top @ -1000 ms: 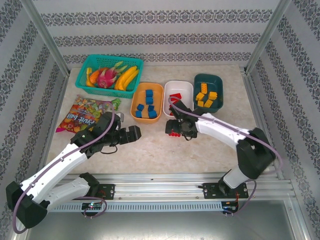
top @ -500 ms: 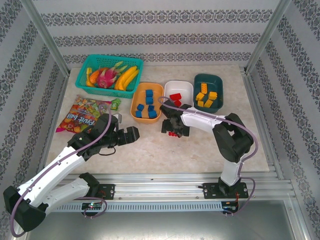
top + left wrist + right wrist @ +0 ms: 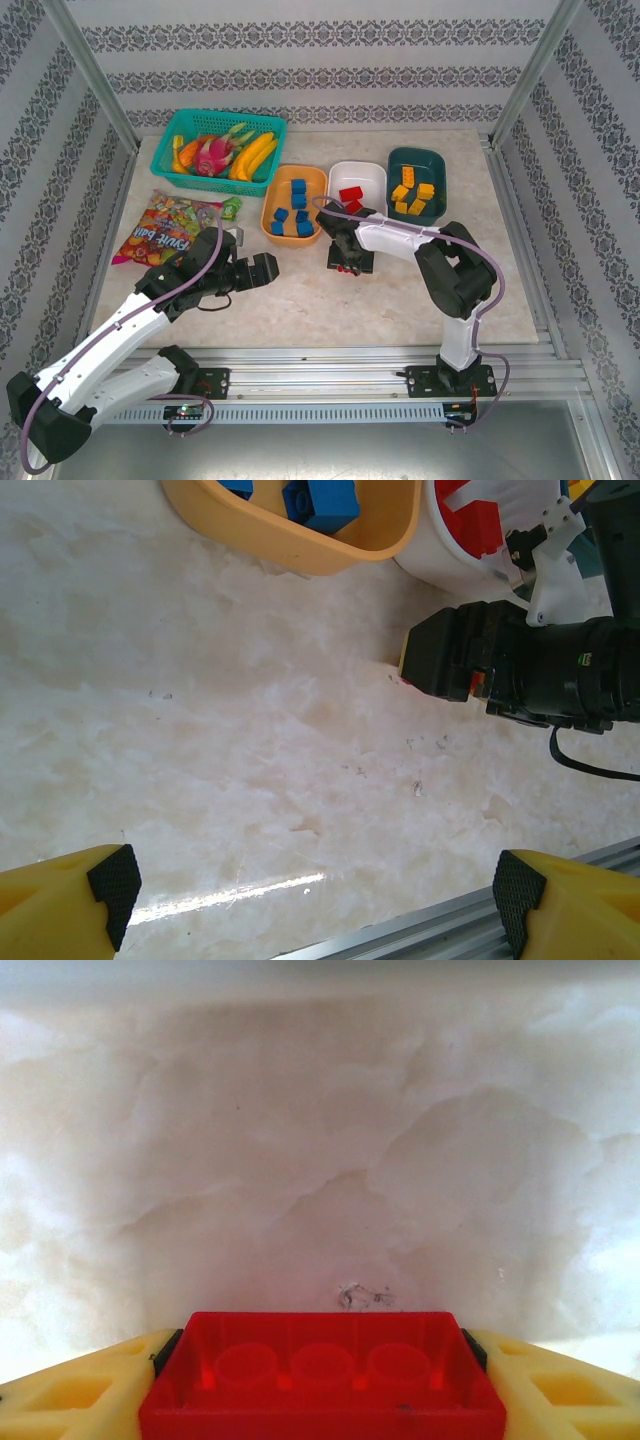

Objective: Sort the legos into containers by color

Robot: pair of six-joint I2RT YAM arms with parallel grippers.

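The right claw [image 3: 346,262] is clamping a small red studded plastic brick [image 3: 322,1392] between its yellow fingers [image 3: 565,1390], sitting low at the pale marble surface [image 3: 330,310], just in front of the white shallow plastic tray [image 3: 377,176]. The left claw [image 3: 315,895] is hanging with its jaws wide apart, near the orange plastic tray [image 3: 300,552].

Colourful crinkly plastic snack bag [image 3: 168,228], left-centre of the top view, lying flat. It carries large white slanted lettering on a red-orange band. The word looks like "Fruit" followed by more letters, but the rest is too small to read for sure. Smaller print elsewhere on the bag is illegible.

Left wrist view, right side of the frame: tiny pale marks on the black housing behind the right gripper [image 3: 432,665], too small to read.

No other legible text, numbers or signs.
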